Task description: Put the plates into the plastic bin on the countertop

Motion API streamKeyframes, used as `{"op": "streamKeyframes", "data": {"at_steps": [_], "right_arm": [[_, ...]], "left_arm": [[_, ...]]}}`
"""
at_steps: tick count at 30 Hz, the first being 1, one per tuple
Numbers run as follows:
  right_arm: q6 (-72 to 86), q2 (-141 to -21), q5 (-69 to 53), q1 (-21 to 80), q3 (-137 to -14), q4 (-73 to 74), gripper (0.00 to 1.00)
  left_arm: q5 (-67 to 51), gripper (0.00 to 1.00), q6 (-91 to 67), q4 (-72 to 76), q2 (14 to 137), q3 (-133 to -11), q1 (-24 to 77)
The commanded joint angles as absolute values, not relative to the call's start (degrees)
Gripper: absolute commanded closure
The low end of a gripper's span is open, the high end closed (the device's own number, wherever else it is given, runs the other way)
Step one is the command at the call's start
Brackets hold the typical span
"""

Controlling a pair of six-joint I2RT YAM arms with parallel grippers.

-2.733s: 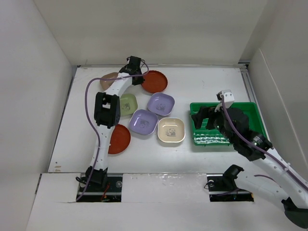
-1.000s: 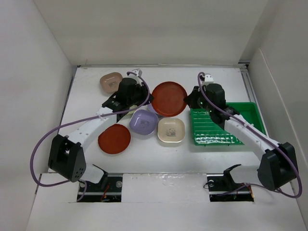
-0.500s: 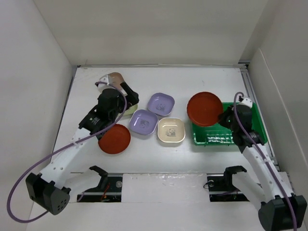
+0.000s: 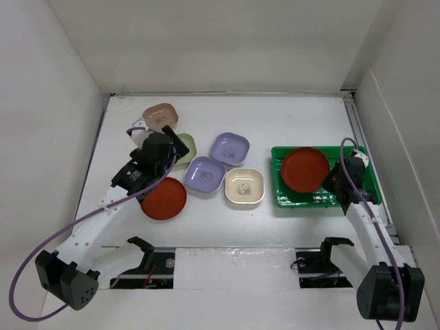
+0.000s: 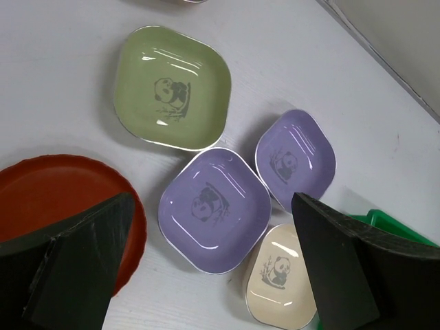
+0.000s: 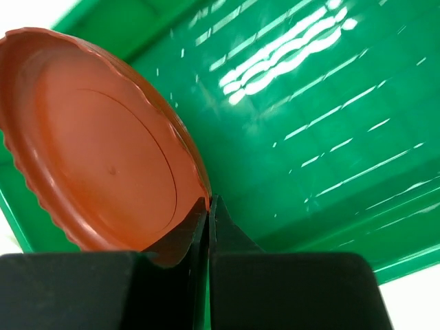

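My right gripper [image 4: 331, 180] is shut on the rim of a round red plate [image 4: 304, 169], which lies tilted inside the green plastic bin [image 4: 301, 200]. The right wrist view shows that rim pinched between my fingers [image 6: 199, 237], with the red plate [image 6: 103, 151] over the bin's ribbed floor [image 6: 309, 117]. My left gripper [image 4: 159, 163] hovers wide open and holds nothing, above the plates on the white countertop [image 4: 289, 117]. Below it lie a light green plate [image 5: 172, 86], two lavender plates [image 5: 214, 210] [image 5: 295, 158], a cream plate [image 5: 282, 285] and a second red plate [image 5: 55, 199].
A tan-pink plate [image 4: 160, 115] sits at the back left of the countertop. White walls close in the left, back and right sides. The bin stands close to the right wall, its right half bare.
The right gripper has carried the red plate from the bin's left edge down into the bin. The left gripper opened wide a second ago and its arm has drawn back toward the near left.
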State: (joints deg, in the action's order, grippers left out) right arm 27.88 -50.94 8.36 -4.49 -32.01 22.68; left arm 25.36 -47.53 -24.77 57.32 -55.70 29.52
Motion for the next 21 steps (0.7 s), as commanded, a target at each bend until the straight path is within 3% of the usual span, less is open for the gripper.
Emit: {"op": "streamKeyframes", "data": {"at_steps": [1, 2, 3, 4, 5, 8, 9, 11, 16, 21], "right_arm": [[27.86, -50.28, 3.78, -4.75, -30.50, 18.90, 0.97], [27.25, -50.27, 3.26, -4.75, -29.89, 18.37, 0.94], [26.55, -49.75, 1.51, -4.75, -29.88, 18.37, 0.80], [26.54, -49.75, 0.80, -4.75, -29.36, 18.37, 0.61], [26.54, -49.75, 0.79, -4.75, -29.36, 18.37, 0.29], [26.54, -48.43, 0.27, -4.75, -29.96, 19.78, 0.17], [26.54, -46.69, -0.26, -4.75, -30.58, 20.30, 0.06], [26.02, -44.22, -0.79, -4.22, -31.89, 20.82, 0.00], [21.73, -38.33, -0.09, -0.10, -37.08, 22.50, 0.00], [17.85, -41.21, -2.19, 7.27, -42.62, 23.03, 0.00]], "left_arm": [[28.74, 0.00, -50.27, -26.63, 55.38, -54.41, 29.53], [28.74, 0.00, -51.06, -26.63, 55.37, -54.40, 29.53], [28.74, 0.00, -51.59, -26.63, 55.37, -54.40, 29.53], [29.26, 0.00, -53.33, -27.24, 55.37, -53.88, 29.53], [29.27, 0.00, -54.13, -27.25, 54.85, -53.09, 29.53], [29.27, 0.00, -56.94, -27.25, 54.32, -51.42, 29.53], [29.27, 0.00, -57.65, -27.94, 54.32, -50.55, 29.53], [30.67, 0.00, -59.93, -29.35, 54.32, -49.84, 29.53], [29.89, 0.00, -67.49, -35.24, 55.46, -46.59, 28.31], [26.55, 0.00, -77.06, -38.06, 55.29, -40.70, 28.30]]}}
